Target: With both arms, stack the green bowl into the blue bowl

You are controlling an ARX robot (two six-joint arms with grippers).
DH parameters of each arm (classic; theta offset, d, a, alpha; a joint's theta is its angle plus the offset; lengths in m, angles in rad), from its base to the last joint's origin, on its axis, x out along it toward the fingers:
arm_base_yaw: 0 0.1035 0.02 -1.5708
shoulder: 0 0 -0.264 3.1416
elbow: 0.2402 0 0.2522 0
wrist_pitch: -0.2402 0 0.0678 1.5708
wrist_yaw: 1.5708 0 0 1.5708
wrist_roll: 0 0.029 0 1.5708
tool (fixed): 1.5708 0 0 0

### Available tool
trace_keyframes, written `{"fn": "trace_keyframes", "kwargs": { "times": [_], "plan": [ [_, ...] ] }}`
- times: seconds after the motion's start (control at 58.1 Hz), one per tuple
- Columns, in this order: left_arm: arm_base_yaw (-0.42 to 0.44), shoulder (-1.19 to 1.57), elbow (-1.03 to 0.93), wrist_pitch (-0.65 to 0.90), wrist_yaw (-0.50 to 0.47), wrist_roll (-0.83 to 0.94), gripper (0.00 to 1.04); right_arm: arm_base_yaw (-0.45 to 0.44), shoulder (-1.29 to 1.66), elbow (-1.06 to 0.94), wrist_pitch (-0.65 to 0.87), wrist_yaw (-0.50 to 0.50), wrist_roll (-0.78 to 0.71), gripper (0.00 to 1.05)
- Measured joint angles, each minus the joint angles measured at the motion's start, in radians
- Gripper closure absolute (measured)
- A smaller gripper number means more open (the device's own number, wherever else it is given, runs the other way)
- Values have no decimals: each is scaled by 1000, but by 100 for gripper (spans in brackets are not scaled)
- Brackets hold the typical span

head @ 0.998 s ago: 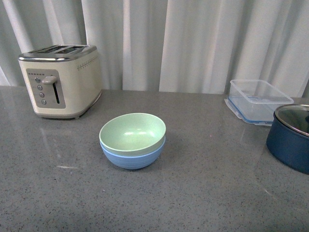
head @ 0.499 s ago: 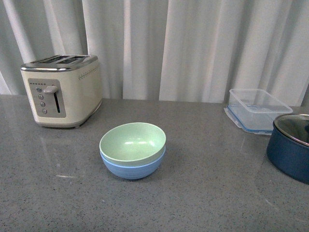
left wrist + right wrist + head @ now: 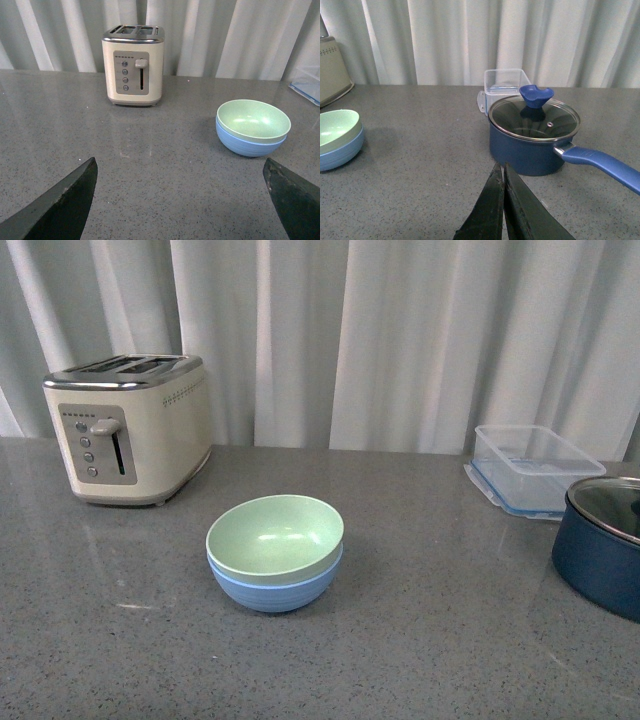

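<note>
The green bowl (image 3: 272, 535) sits nested inside the blue bowl (image 3: 275, 590) in the middle of the grey counter. The pair also shows in the left wrist view, green bowl (image 3: 252, 119) in blue bowl (image 3: 248, 145), and at the edge of the right wrist view, green bowl (image 3: 335, 126) in blue bowl (image 3: 340, 150). My left gripper (image 3: 180, 172) is open and empty, well back from the bowls. My right gripper (image 3: 502, 167) is shut and empty, in front of the navy pot. Neither arm shows in the front view.
A cream toaster (image 3: 128, 425) stands at the back left. A clear plastic container (image 3: 535, 465) and a navy pot with glass lid (image 3: 605, 540) stand at the right. White curtains hang behind the grey counter (image 3: 440, 640).
The front camera view has shifted slightly, so the scene sits lower in the frame than a second ago. The bowls have not moved.
</note>
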Motion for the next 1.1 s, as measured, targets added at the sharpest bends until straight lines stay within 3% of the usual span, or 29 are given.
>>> {"fn": "trace_keyframes", "kwargs": {
  "times": [0.344, 0.464, 0.654, 1.101],
  "plan": [
    [0, 0, 0, 0, 0, 0, 7, 0, -100, 0, -100, 0, 0, 104],
    [0, 0, 0, 0, 0, 0, 7, 0, -240, 1, -269, -2, 0, 104],
    [0, 0, 0, 0, 0, 0, 7, 0, -270, 1, -276, -3, -2, 104],
    [0, -1, 0, 0, 0, 0, 7, 0, -270, 1, -276, -3, -2, 25]
  ]
}}
